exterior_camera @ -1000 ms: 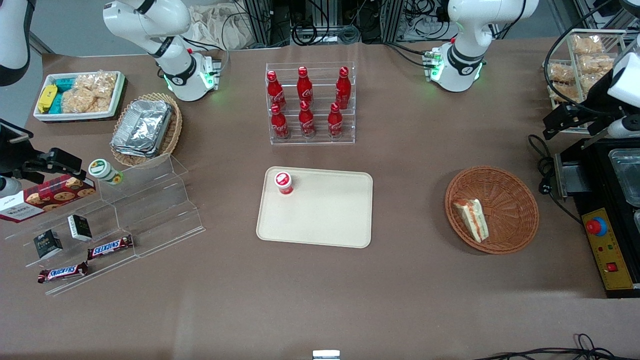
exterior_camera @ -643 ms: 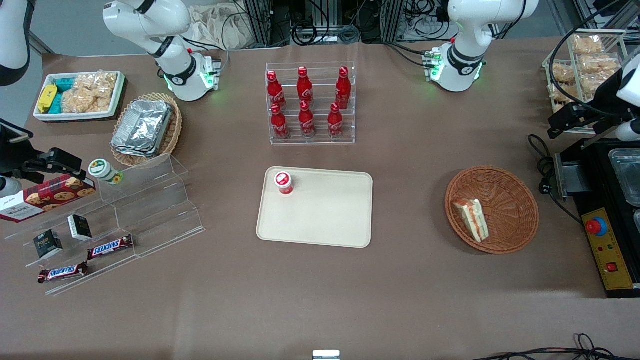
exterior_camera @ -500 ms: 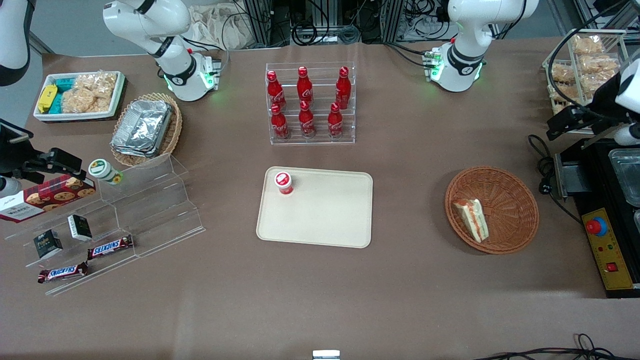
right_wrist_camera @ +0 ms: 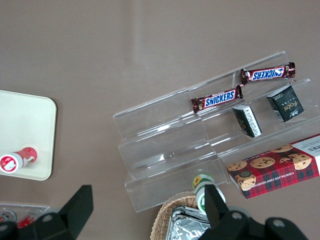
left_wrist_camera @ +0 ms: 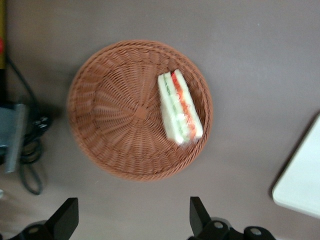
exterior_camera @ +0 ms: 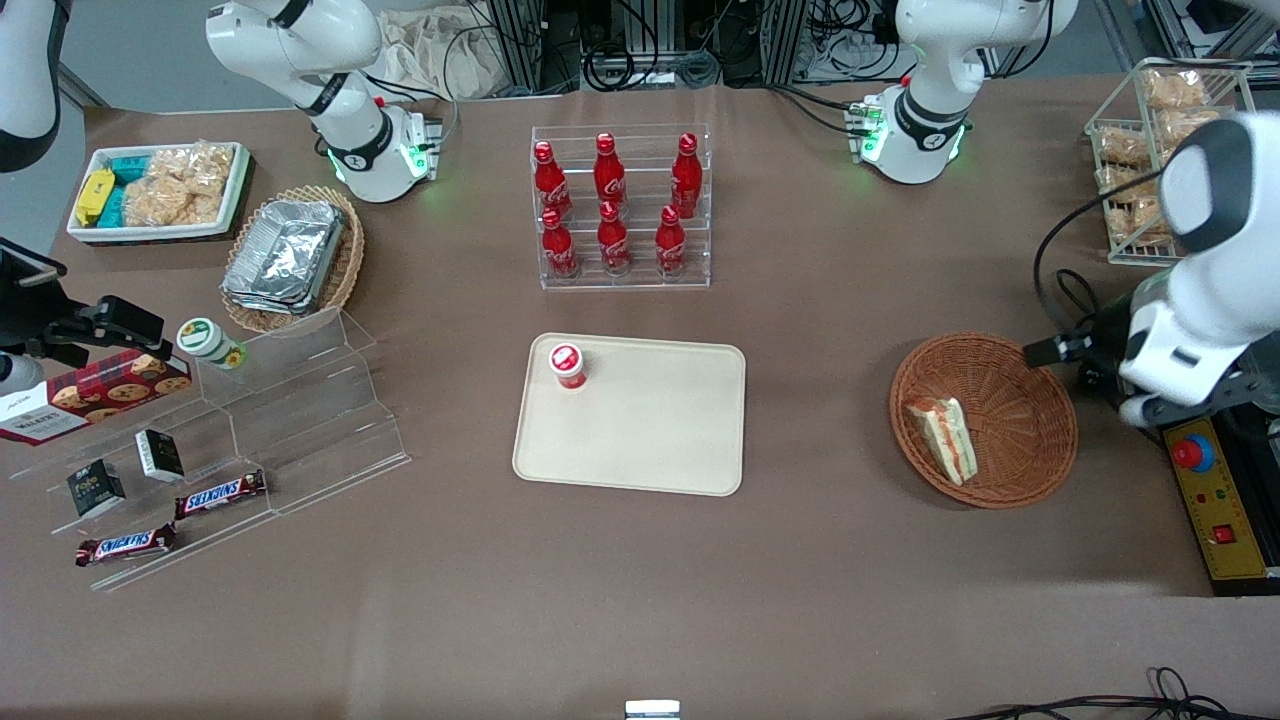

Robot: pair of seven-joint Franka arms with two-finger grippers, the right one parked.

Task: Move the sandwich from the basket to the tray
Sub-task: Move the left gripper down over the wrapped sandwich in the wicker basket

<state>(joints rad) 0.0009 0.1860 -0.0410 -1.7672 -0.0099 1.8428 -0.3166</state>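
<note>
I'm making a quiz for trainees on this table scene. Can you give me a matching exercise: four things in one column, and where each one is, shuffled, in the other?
Things:
1. sandwich
2. red-capped bottle
3. claw
4. Snickers bars

Places:
A. on the tray
B. open, above the table beside the basket
C. on the clear stepped stand
D. in the basket

Pairs: 1-D, 2-A, 3-B, 4-C

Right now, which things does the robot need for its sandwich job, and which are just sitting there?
Needed:
sandwich, lying in the basket
tray
gripper, open, hanging above the basket

Just sitting there:
red-capped cup on the tray
cola bottles
Snickers bars
cookie box
foil containers
</note>
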